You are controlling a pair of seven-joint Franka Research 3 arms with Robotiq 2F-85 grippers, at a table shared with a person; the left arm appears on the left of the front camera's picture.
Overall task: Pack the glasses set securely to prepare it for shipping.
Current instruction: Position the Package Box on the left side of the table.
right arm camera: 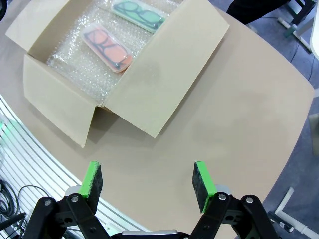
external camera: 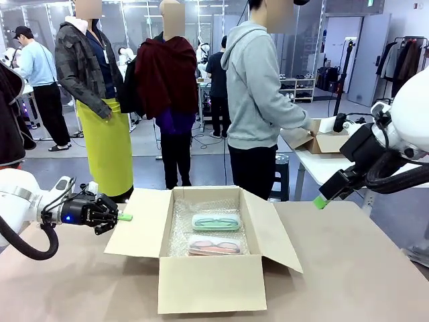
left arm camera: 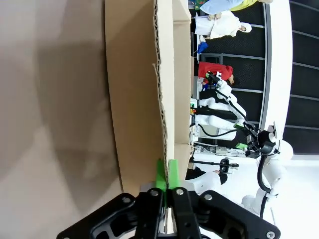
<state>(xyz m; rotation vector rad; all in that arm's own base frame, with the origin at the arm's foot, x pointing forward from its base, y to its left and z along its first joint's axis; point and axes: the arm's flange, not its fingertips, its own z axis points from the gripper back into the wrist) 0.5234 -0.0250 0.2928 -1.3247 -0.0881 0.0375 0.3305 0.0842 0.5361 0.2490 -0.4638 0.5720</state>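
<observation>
Now | left hand point(external camera: 125, 217) clenched on box flap point(external camera: 137, 225) | glasses set point(external camera: 216, 233) inside, apart

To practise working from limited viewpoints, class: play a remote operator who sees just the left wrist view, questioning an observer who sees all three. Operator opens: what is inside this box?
Observer: Two glasses cases on bubble wrap, the mint case behind the pink case.
Operator: My left gripper clamps the left flap. Where is the other arm?
Observer: The right gripper hovers over the table right of the box, jaws open, empty.
</observation>
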